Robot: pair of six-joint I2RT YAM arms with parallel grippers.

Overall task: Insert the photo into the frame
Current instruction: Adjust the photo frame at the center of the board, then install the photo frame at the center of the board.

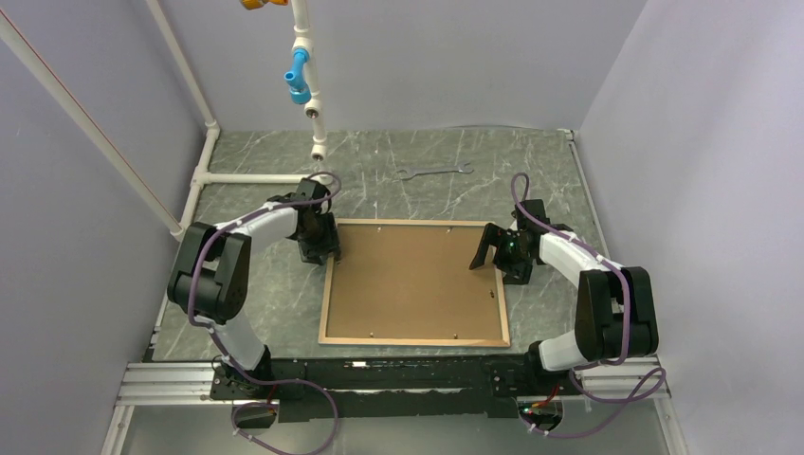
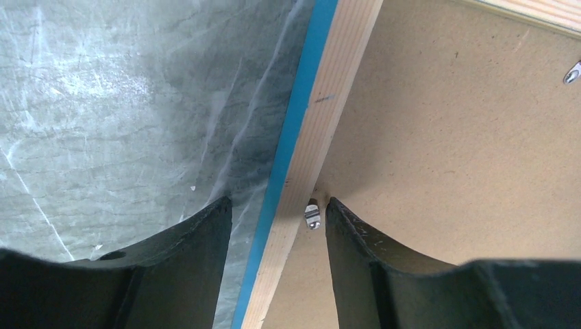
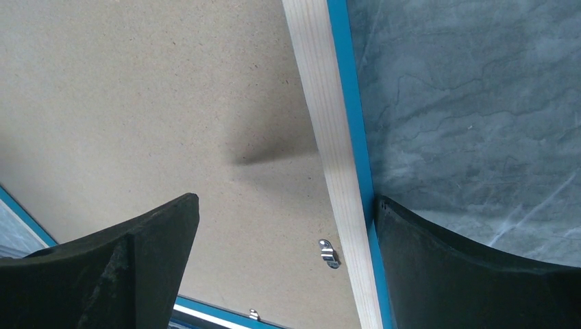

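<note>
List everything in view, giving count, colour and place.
frame: one, tan wood back facing up, blue edge, flat at mid-table.
backing board: one, brown, lying inside the frame.
metal tabs: several, silver, along the frame's inner edge.
wrench: one, silver, on the table beyond the frame.
pipe stand: one, white, far left.
blue fitting: one, on the pipe stand.
table: one, grey-green, marbled.
left gripper: one, black, open, astride the frame's left rail.
right gripper: one, black, open, astride the frame's right rail.
</note>
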